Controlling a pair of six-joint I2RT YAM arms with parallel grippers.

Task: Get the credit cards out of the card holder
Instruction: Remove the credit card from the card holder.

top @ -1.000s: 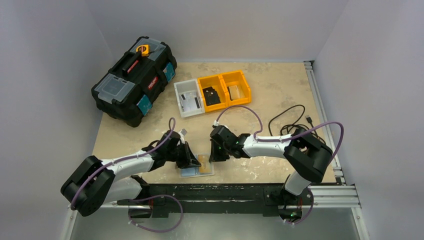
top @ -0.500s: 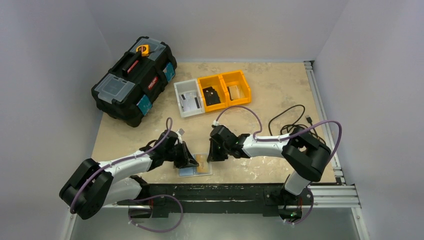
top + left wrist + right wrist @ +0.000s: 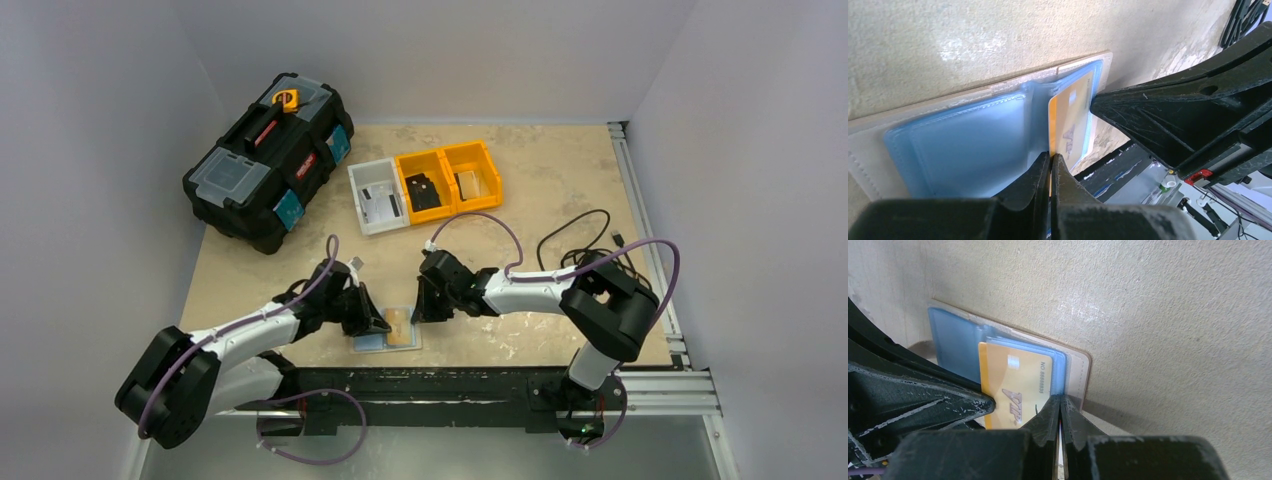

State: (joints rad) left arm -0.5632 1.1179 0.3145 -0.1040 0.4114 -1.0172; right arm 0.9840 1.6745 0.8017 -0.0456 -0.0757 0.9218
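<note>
Card holder [image 3: 375,343] open flat on table [image 3: 560,180], near front edge. Both arms [image 3: 250,328] low, converging on it. Left gripper [image 3: 1050,159] clamped on orange credit card [image 3: 1071,117], only its edge out. Right gripper [image 3: 1060,400] closed, tips at holder edge.

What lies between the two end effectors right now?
The open card holder, holding a yellow credit card, lies between the left end effector and right end effector; the top external view shows it.

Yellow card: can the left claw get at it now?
Probably yes: the left claw is shut on the yellow card's exposed edge; the right claw, at the card holder's far end, leaves it free.
</note>
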